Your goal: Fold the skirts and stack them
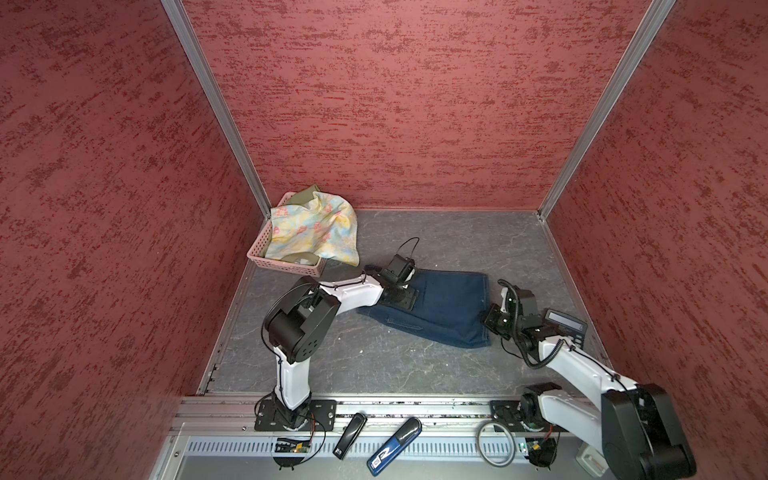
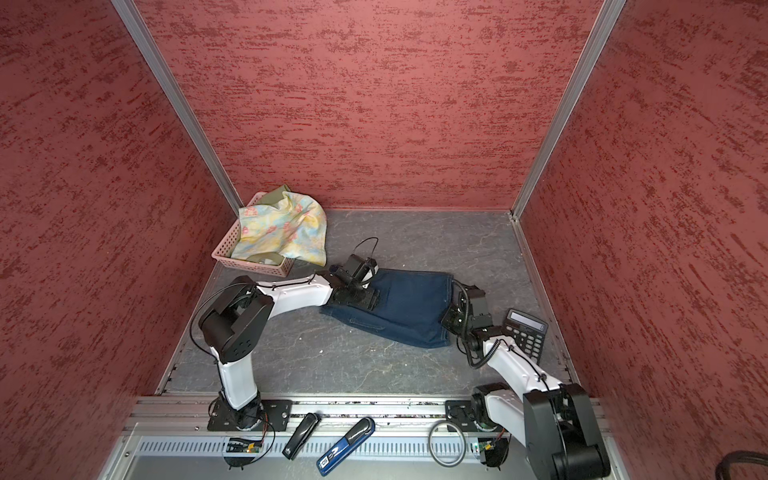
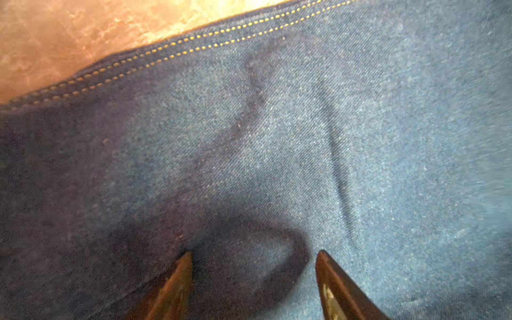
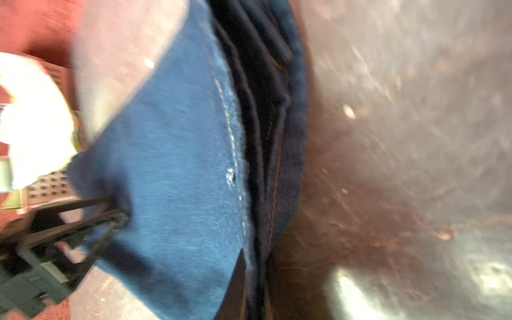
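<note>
Left end effector (image 3: 255, 253) splayed open on denim skirt (image 3: 304, 124); right end effector (image 1: 494, 322) gripping its edge.

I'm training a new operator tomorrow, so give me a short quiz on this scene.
1. True or false: the floral skirt drapes over the basket.
2. The left gripper, open, is over: A) denim skirt B) basket C) floral skirt.
3. Which device lies beside the right arm?
Key: 1 true; 2 A; 3 calculator.
</note>
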`<state>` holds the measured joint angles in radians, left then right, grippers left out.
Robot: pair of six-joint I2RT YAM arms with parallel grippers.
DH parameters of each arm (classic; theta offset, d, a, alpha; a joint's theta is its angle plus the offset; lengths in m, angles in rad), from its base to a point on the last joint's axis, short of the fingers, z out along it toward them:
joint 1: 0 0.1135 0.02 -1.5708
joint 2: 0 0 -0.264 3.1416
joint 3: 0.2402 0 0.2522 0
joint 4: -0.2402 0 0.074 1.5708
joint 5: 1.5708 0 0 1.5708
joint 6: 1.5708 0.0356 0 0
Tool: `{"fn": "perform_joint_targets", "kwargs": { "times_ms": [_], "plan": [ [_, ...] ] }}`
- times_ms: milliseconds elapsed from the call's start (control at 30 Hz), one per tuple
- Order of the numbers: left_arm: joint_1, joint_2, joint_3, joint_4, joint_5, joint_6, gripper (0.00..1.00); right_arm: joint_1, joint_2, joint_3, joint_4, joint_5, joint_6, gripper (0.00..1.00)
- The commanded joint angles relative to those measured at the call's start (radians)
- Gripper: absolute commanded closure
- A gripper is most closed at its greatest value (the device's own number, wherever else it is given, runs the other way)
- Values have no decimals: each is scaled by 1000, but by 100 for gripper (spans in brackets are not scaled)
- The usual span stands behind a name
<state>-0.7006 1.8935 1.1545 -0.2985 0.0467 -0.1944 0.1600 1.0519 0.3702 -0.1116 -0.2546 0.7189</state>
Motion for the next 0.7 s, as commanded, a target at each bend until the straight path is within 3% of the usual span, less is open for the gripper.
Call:
{"fn": "perform_joint_targets", "kwargs": {
  "times_ms": [0, 433, 667],
  "plan": [
    [3, 47, 1, -39, 22, -17, 30, -3, -25, 99, -15, 51, -57, 99],
    [-39, 146, 66, -52, 1, -93, 38, 14, 89, 461, -241, 27, -197, 100],
    [-48, 186, 102, -36, -1, -125, 38, 128, 175, 603, -344, 50, -205, 100]
  ]
}}
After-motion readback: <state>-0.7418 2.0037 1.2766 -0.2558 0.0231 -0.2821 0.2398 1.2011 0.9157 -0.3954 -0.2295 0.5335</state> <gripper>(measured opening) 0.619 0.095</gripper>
